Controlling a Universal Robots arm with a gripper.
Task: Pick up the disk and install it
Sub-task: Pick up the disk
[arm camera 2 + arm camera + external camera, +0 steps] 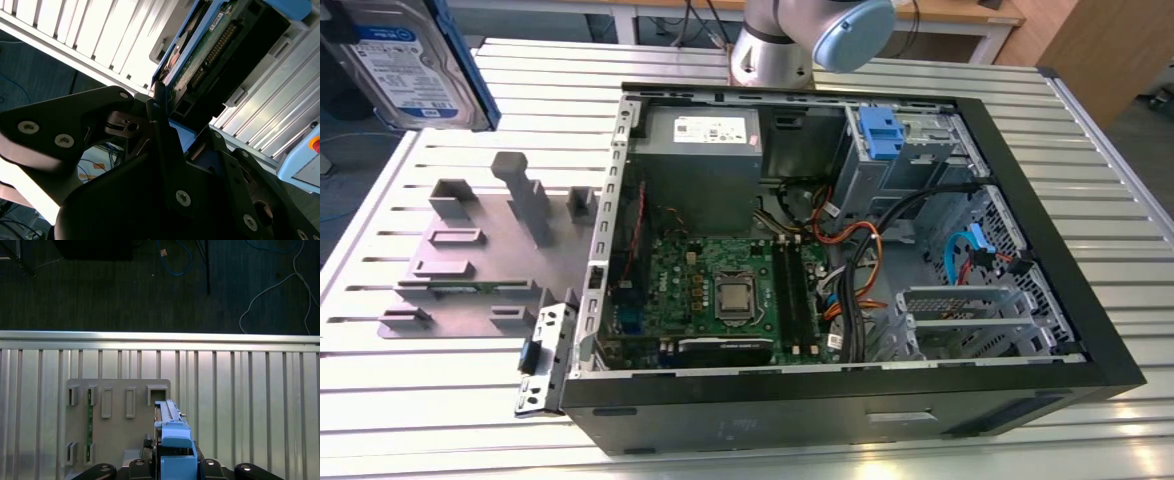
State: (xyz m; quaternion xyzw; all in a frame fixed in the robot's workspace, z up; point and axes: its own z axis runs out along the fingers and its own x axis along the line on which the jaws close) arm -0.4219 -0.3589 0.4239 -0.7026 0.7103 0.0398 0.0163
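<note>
A: Gripper (172, 466) – state?
B: Clamped on the disk (170, 422). It sits edge-on btwn the fingers, blue bracket end toward the cam in the first wrist view.
A: And where's that?
B: Up off the desk (250, 405), w/ the grey fixture plate (117, 440) right below the gripper. In the exterior view the label side shows. Open PC case (854, 250) is well apart from the gripper, on the desk.

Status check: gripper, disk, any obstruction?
Gripper shut on the disk. Disk up in the air over the grey holder plate, not yet in the computer case. Loose cables run inside the case.
</note>
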